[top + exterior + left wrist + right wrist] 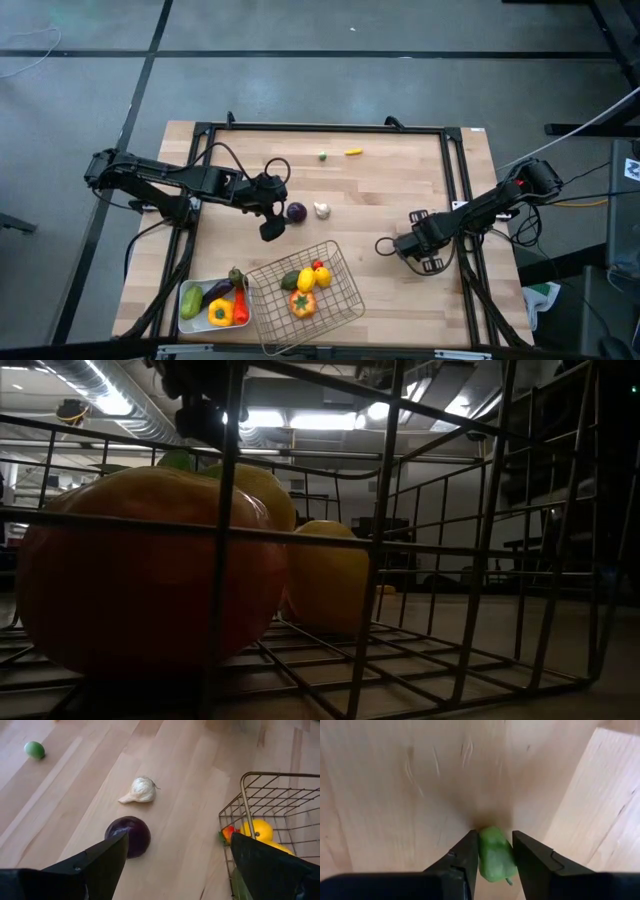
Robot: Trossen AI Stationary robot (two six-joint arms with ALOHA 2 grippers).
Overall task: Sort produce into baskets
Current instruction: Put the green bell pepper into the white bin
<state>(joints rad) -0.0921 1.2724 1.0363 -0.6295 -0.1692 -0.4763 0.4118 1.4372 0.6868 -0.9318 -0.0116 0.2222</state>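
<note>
At the bench's (pixel 400 190) near left corner, white tray (pixel 196 324) holding a green cucumber (pixel 191 301), a purple eggplant (pixel 217 292), a yellow pepper (pixel 220 314) and a red piece (pixel 241 306). Just right of it, wire-mesh basket (pixel 345 296) with an orange pepper (pixel 303 304), a lemon (pixel 306 279) and further small produce; seen through the wires in the low view, orange pepper at left, lemon behind. Above tray and basket, left tool (pixel 271 228) hovering with fingers (pixel 107 860) spread wide, holding nothing, just beside a purple onion (pixel 297 211); right of the onion, a garlic bulb (pixel 322 209). Toward the far edge, a small green piece (pixel 323 155) and a yellow piece (pixel 353 152), apart from each other. On the right side, right tool (pixel 494 857) low over the wood, fingers narrowed either side of a small green pepper (pixel 494 854), touching or nearly touching it.
</note>
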